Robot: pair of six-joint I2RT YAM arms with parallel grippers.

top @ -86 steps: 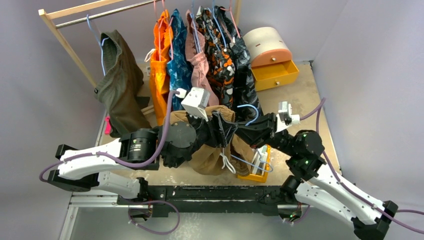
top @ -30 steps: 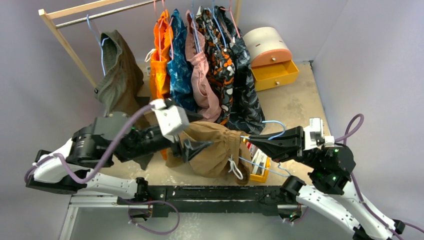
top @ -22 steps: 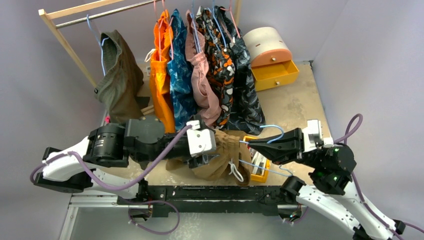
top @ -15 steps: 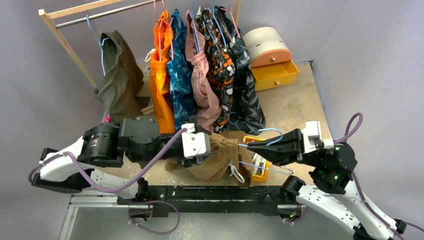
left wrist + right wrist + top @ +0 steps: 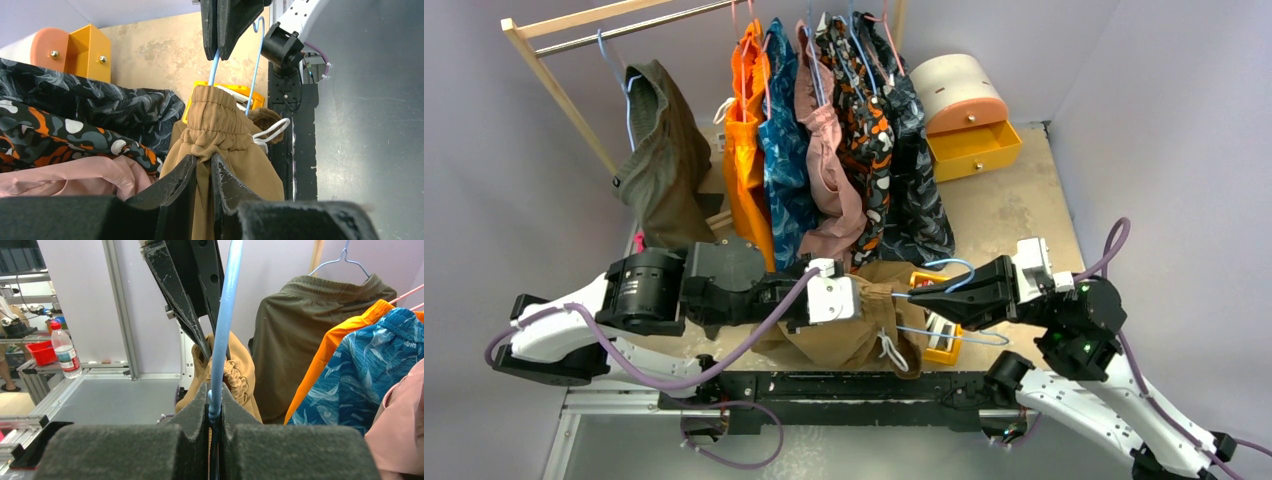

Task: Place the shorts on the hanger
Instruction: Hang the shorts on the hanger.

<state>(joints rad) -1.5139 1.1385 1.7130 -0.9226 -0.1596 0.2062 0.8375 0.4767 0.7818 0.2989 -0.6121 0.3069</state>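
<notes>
1. The left fingers [image 5: 189,170] are closed on the shorts [image 5: 220,125], pinching the cloth just below the gathered waistband.
2. The right fingers [image 5: 197,407] are closed on the hanger [image 5: 223,325], gripping its thin blue wire.
3. This wire goes into the waistband.
4. The shorts hang between both arms, above the near edge of the surface [image 5: 1014,215].

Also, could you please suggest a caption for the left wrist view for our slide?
Left gripper pinching the shorts below the waistband; right gripper holding the hanger above.
</notes>
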